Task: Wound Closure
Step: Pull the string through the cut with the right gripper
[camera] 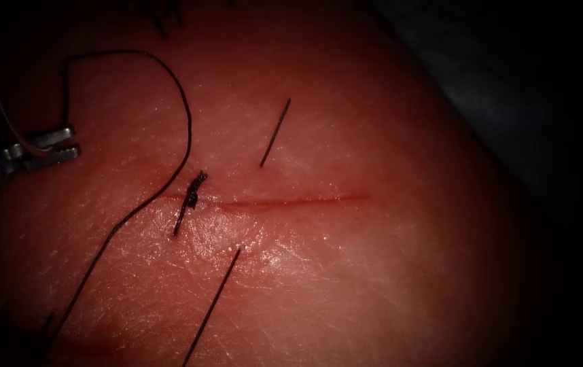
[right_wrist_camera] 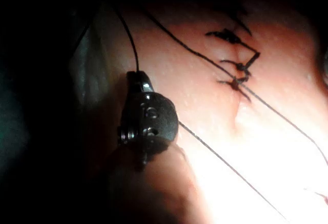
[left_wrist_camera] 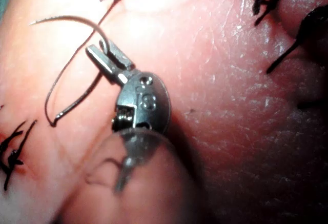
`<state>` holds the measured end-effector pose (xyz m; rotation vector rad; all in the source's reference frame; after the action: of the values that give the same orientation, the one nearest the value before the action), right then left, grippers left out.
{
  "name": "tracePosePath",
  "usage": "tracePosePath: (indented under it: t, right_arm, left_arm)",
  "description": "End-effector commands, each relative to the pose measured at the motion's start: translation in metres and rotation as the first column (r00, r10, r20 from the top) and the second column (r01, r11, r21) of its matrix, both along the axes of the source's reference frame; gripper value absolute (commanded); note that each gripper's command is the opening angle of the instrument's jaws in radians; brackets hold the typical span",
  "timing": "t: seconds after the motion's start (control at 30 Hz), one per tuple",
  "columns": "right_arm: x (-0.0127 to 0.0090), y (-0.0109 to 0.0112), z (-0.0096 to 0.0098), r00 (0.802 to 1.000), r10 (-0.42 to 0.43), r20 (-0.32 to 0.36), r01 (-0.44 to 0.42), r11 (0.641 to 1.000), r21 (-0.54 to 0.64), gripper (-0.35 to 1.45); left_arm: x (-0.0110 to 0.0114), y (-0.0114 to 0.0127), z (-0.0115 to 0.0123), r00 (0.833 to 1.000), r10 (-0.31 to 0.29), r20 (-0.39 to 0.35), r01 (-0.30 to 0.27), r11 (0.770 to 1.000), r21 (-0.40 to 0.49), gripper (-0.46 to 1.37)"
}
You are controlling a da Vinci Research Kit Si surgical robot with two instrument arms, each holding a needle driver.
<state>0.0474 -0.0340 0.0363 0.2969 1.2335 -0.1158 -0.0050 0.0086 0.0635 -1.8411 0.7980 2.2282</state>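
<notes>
Clearly the left tool (camera: 57, 146) pinches the needle (left_wrist_camera: 77, 21) near its end; right tool (right_wrist_camera: 138, 78) fingers pinch thread (right_wrist_camera: 128, 34).

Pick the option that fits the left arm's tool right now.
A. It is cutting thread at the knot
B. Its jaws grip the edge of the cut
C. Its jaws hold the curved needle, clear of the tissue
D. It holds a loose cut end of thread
C. In the left wrist view the left tool has its jaws shut on one end of the curved needle, which arcs free above the tissue.
</notes>
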Motion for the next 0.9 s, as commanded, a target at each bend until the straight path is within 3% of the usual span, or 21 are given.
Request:
tracePosePath:
  t: [0.03,0.33,0.73,0.83,0.9]
  right_arm:
    - [0.0001,-0.0002,-0.0002,1.0,0.001,0.001,-0.001,1.0,0.003,-0.35]
    - [0.0008,-0.0015,-0.0015,1.0,-0.011,-0.002,0.011,1.0,0.005,-0.35]
    - [0.0009,-0.0009,-0.001,1.0,-0.005,0.003,0.005,1.0,0.018,-0.34]
    - [0.0009,-0.0008,-0.0008,1.0,-0.002,0.006,0.002,1.0,0.024,-0.1]
    - [0.0008,-0.0007,-0.0006,1.0,-0.002,0.01,0.002,1.0,0.029,0.16]
  left_arm:
    - [0.0,0.0,0.0,1.0,0.009,-0.003,-0.009,1.0,0.003,-0.35]
    - [-0.0001,0.0001,0.0,1.0,0.01,-0.001,-0.01,1.0,0.002,-0.35]
    - [-0.0002,0.0001,0.0,1.0,0.01,-0.001,-0.01,1.0,0.002,-0.35]
    - [-0.0001,0.0001,0.0,1.0,0.01,-0.001,-0.01,1.0,0.002,-0.35]
    - [-0.0001,0.0,0.0,1.0,0.01,-0.001,-0.01,1.0,0.002,-0.35]
